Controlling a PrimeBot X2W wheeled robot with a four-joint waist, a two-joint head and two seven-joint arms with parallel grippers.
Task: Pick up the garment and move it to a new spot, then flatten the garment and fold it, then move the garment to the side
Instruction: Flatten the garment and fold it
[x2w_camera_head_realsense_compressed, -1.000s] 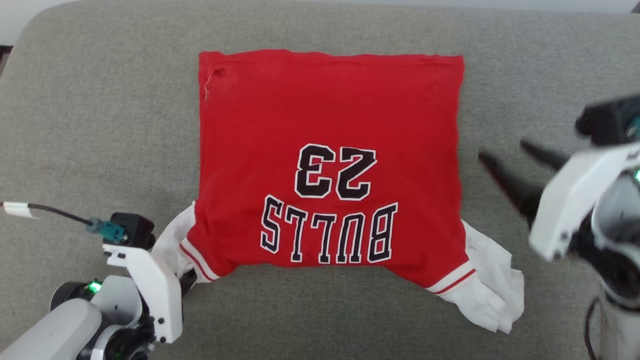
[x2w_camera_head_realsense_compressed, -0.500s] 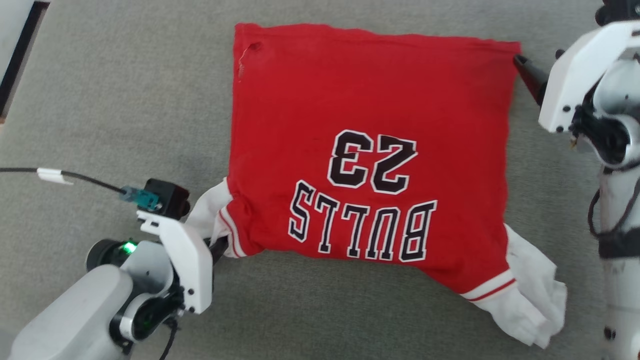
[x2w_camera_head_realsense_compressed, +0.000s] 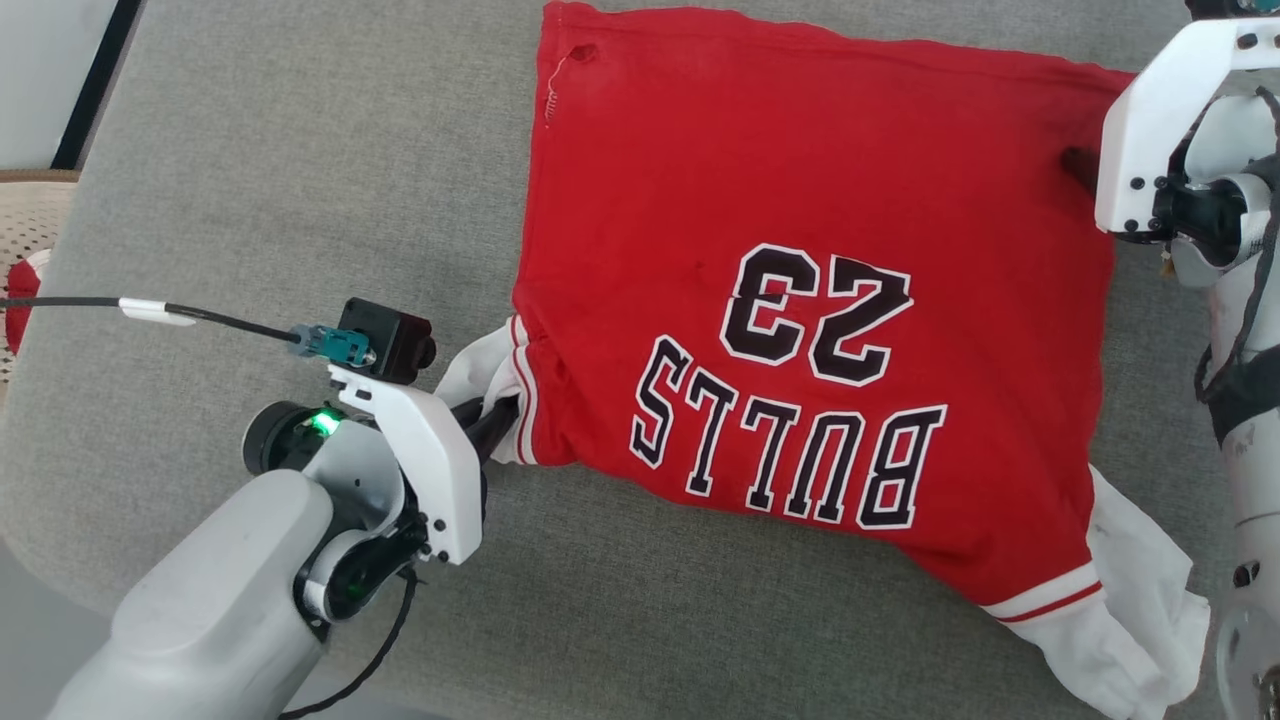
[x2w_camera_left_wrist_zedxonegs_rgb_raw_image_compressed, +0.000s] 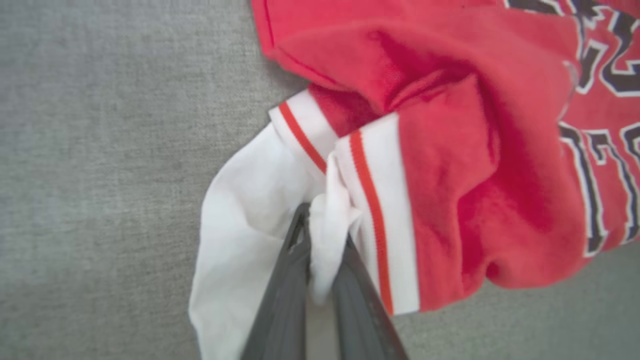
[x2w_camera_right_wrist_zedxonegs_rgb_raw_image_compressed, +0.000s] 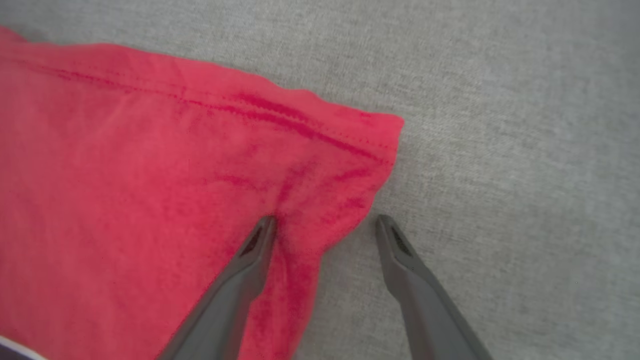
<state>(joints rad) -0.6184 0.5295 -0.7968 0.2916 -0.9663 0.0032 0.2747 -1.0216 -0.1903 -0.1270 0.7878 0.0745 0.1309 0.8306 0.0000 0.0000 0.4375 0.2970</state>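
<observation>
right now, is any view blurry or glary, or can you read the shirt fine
Head view: even soft light, no glare, lettering on the garment crisp. Left wrist view: close cloth slightly blurred, left gripper soft at the edges. Right wrist view: mild softness, a faint shadow under the cloth edge by the right gripper.

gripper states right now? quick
Left gripper: closed on the white sleeve of the jersey.
Right gripper: open, jaws astride the jersey's corner, not gripping.
</observation>
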